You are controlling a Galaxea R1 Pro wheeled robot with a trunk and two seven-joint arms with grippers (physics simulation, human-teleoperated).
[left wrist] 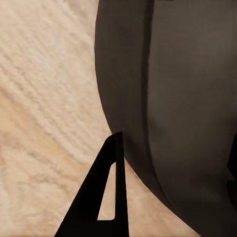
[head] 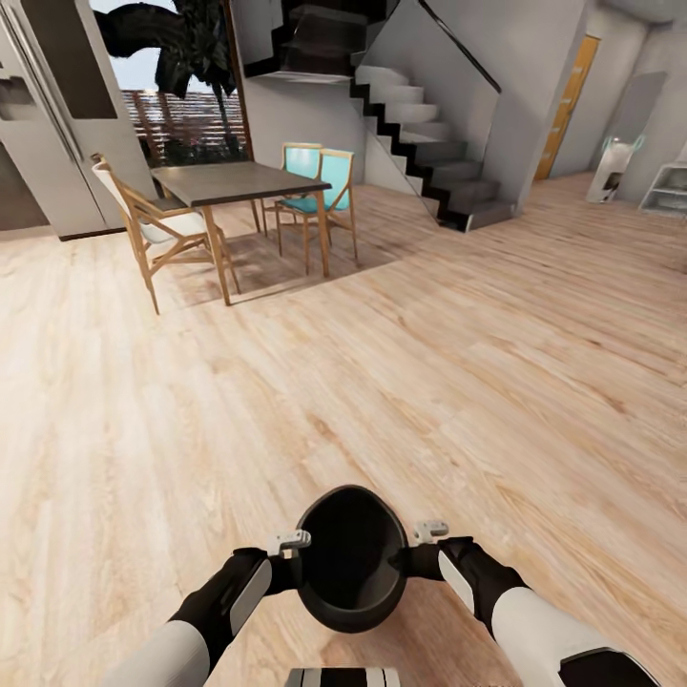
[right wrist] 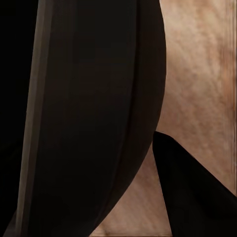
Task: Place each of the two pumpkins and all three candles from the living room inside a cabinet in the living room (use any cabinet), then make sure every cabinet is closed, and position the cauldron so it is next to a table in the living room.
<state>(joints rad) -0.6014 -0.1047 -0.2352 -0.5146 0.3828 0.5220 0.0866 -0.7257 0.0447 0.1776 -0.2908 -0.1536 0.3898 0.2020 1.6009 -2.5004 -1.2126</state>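
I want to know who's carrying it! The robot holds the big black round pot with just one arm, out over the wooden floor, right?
Not quite: both arms hold the matte black rounded pot, the left tool and right tool pressing opposite sides. The head view shows this, over the pale wooden floor.

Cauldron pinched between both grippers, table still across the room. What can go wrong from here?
1. The cauldron seems held only by side pressure from the left gripper and right gripper on its bulging wall; if either arm drifts outward, it could slip and drop to the wooden floor.
2. The table has chairs close around it, so driving in may knock one.
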